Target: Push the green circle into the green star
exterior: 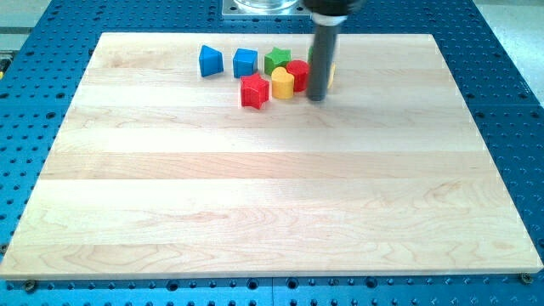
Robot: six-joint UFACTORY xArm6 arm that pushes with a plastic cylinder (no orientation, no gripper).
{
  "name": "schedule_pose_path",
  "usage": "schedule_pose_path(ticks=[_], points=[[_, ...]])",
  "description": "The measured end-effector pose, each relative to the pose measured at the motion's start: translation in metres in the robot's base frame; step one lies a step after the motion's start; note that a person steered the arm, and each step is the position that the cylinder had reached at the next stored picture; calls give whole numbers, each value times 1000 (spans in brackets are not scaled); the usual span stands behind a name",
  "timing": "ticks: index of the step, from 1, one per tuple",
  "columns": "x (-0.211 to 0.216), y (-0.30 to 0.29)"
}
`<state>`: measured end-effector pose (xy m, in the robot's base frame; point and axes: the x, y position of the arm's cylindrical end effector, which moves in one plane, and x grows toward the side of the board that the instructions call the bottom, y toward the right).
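The green star [276, 59] lies near the view's top, in a tight cluster of blocks. The dark rod comes down just right of the cluster and my tip [316, 99] rests on the board, right of the red circle [298, 74]. A thin green sliver [311, 53] shows at the rod's left edge, likely the green circle; the rod hides most of it. It lies right of the green star, a little apart from it.
A blue triangular block [211, 61] and a blue cube [246, 62] lie left of the green star. A yellow block [282, 83] and a red star [254, 90] sit below it. A yellow bit [331, 74] shows right of the rod. The wooden board [272, 204] lies on a blue perforated table.
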<state>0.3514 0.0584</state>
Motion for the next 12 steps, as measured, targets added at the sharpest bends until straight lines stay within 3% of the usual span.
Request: schedule_pose_path(ticks=[1, 2, 4, 5, 7, 8, 9, 12], points=[[19, 60], [-5, 76], [-52, 46], [-82, 80], [-105, 17], [-138, 23], [-143, -21], [-111, -13]])
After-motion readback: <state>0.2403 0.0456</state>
